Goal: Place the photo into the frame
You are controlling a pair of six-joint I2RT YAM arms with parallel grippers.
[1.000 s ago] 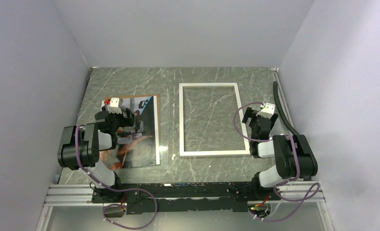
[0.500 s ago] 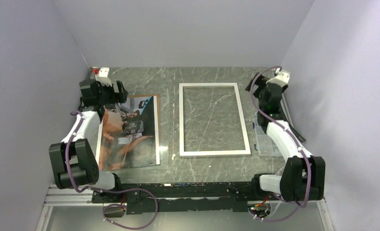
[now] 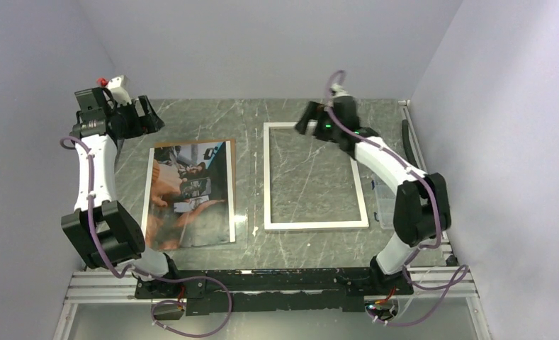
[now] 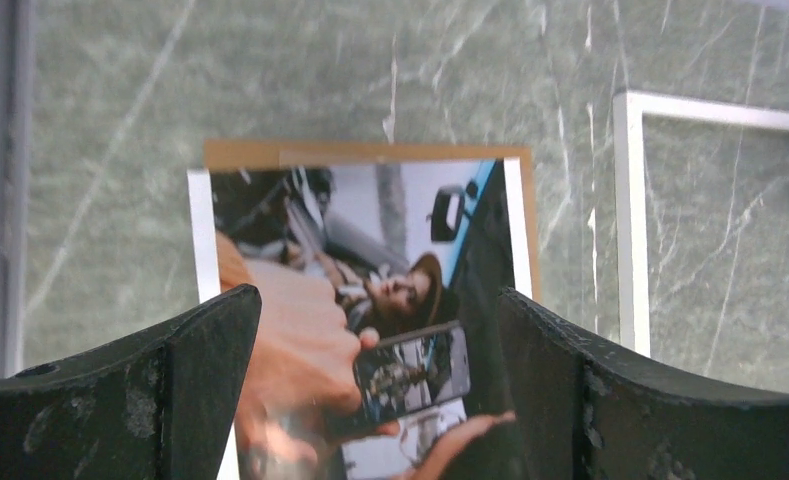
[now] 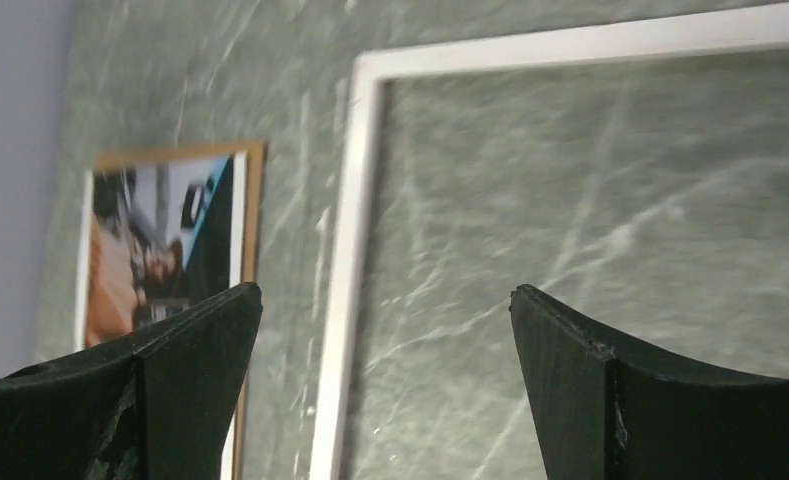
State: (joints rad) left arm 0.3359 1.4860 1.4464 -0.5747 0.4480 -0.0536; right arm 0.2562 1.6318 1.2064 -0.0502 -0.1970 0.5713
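Observation:
The photo (image 3: 190, 190) lies flat on the left half of the table, on a brown backing board whose far edge (image 3: 191, 142) shows. To its right lies the empty white frame (image 3: 268, 177). My left gripper (image 3: 143, 115) hangs open above the table's far left corner, beyond the photo. Its wrist view looks down on the photo (image 4: 370, 270) between the open fingers of that gripper (image 4: 378, 296), with the frame's corner (image 4: 630, 220) at the right. My right gripper (image 3: 306, 123) is open over the frame's far left corner. Its own view, past the gripper (image 5: 385, 291), shows the frame (image 5: 355, 200) and photo (image 5: 160, 240).
A clear plastic box (image 3: 387, 205) sits right of the frame, with a black strip (image 3: 409, 152) along the right wall. A clear sheet's corner (image 3: 241, 228) sticks out past the photo's near right edge, with a small white scrap (image 3: 254, 231) beside it. Grey walls close three sides.
Both arms rose higher above the table. The left went to the far left corner, the right swung left over the frame's far left corner. Both stayed open.

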